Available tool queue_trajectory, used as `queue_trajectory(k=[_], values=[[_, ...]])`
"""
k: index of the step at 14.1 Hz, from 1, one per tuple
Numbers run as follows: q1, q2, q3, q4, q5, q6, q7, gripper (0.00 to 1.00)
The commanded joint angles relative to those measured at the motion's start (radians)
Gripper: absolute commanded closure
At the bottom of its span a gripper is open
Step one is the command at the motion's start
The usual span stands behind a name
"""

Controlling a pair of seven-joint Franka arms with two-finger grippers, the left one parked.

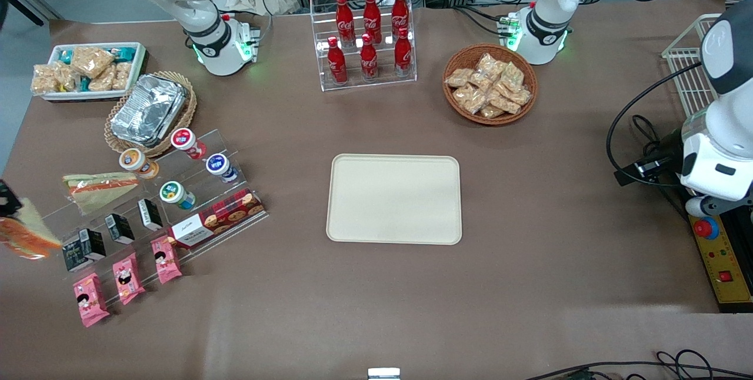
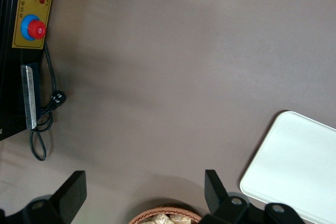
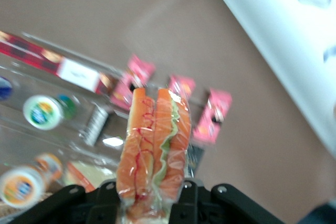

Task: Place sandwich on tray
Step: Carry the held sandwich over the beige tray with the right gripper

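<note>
The sandwich [image 3: 155,145], a clear-wrapped wedge with orange-red filling layers and a thin green strip, is pinched between the fingers of my right gripper [image 3: 149,199]. The gripper is shut on it. In the front view the gripper [image 1: 7,203] shows only at the frame's edge, at the working arm's end of the table. There the sandwich [image 1: 26,234] hangs lifted off the surface, beside the clear display stand. The cream-beige tray [image 1: 394,199] lies flat in the middle of the table with nothing on it, well away from the gripper. Its corner [image 2: 299,166] shows in the left wrist view.
A clear stepped stand [image 1: 194,192] beside the gripper carries a longer green-banded wedge [image 1: 97,187], yoghurt cups [image 1: 176,195], dark packets, a cookie box [image 1: 217,218] and pink snack packs [image 1: 128,277]. A foil-tray basket [image 1: 150,112], cola rack [image 1: 367,39] and snack basket [image 1: 490,84] stand farther from the camera.
</note>
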Motion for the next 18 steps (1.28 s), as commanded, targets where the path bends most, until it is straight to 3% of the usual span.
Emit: queue_trajectory(k=[1,4,8,13,15,18], values=[[0.154,-0.020,-0.006,-0.007,-0.011,-0.017,0.003,0.73],[0.313,-0.007,-0.004,-0.007,-0.005,-0.006,0.006,0.73],[0.432,0.049,0.042,-0.007,0.053,0.024,0.069,0.73],[0.612,0.115,0.056,-0.007,0.039,0.136,0.141,0.73],[0.683,0.150,0.054,-0.009,-0.013,0.187,0.181,0.73],[0.774,0.242,0.055,-0.007,-0.019,0.294,0.302,0.73]])
